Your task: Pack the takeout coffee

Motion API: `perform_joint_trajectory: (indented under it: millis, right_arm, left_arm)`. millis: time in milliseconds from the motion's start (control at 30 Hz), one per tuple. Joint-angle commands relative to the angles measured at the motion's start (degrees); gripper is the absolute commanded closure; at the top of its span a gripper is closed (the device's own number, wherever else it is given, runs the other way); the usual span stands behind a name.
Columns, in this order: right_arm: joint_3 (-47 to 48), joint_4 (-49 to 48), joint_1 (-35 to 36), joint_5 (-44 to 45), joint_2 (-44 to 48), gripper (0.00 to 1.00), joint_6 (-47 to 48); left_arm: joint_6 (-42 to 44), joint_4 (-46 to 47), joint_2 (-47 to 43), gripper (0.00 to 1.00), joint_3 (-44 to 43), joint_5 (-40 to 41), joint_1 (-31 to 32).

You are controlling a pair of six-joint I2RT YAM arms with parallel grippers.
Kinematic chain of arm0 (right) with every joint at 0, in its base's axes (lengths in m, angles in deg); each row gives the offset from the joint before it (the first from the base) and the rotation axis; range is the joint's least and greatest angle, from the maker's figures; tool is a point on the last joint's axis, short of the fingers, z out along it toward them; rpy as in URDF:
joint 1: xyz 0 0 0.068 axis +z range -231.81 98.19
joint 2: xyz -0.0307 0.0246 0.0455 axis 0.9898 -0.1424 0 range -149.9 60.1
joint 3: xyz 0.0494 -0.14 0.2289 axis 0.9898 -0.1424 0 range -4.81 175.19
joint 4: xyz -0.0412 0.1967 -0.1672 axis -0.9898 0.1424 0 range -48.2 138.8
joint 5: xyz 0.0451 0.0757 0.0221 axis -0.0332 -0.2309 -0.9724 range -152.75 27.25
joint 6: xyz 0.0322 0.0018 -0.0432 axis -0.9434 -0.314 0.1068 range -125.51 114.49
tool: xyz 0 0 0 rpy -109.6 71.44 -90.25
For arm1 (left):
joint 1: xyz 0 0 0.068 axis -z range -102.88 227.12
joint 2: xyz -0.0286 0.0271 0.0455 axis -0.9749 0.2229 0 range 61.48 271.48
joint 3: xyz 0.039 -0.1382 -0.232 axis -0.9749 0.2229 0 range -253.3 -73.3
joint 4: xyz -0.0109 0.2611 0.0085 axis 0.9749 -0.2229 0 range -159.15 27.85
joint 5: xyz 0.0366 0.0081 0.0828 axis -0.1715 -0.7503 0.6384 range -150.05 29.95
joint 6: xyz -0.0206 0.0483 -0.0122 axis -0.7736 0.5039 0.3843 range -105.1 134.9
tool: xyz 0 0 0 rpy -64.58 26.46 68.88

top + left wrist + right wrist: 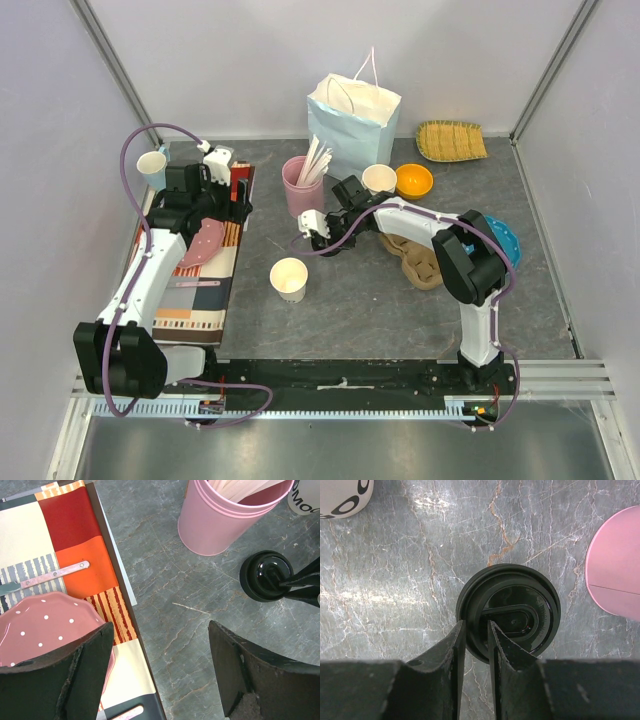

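Black coffee (pixel 520 600) lid at right jaws, near "MO"-lettered cup (pixel 340 492)

Top external: high behind the near edge of the tabletop (pixel 360 310), facing its far edge. Wrist views: close, looking down; both share the black coffee (pixel 508 611) lid and pink cup (pixel 225 520).

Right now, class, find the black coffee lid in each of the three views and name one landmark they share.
Right wrist: black lid at centre, right pincer nipping its rim.
Left wrist: right edge, mid-height.
Top external: centre, mostly hidden under that pincer.
Shared landmark: pink cup beside it.
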Motion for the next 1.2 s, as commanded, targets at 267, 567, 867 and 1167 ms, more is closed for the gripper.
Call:
perform_joint_trajectory:
  millis: [267,567,867,1167]
  right_arm:
    - [2.9,2.0,1.0,-1.2,-0.1,0.93,0.9]
    - [6.8,7.7,0.9,-2.3,1.6,1.0,-0.2]
    - [9.1,8.5,0.9,-2.0,3.4,1.0,-6.2]
    - [14.0,12.1,2.0,0.7,9.6,1.0,-18.2]
  left_arm:
    - [2.2,0.4,0.1,0.18,0.0,0.1,-0.2]
    - [2.2,0.4,0.1,0.18,0.1,-0.2,-0.2]
    - [2.3,0.4,0.0,0.18,0.1,-0.4,-0.2]
    - [2.3,0.0,-0.3,0.18,-0.3,-0.4,-0.2]
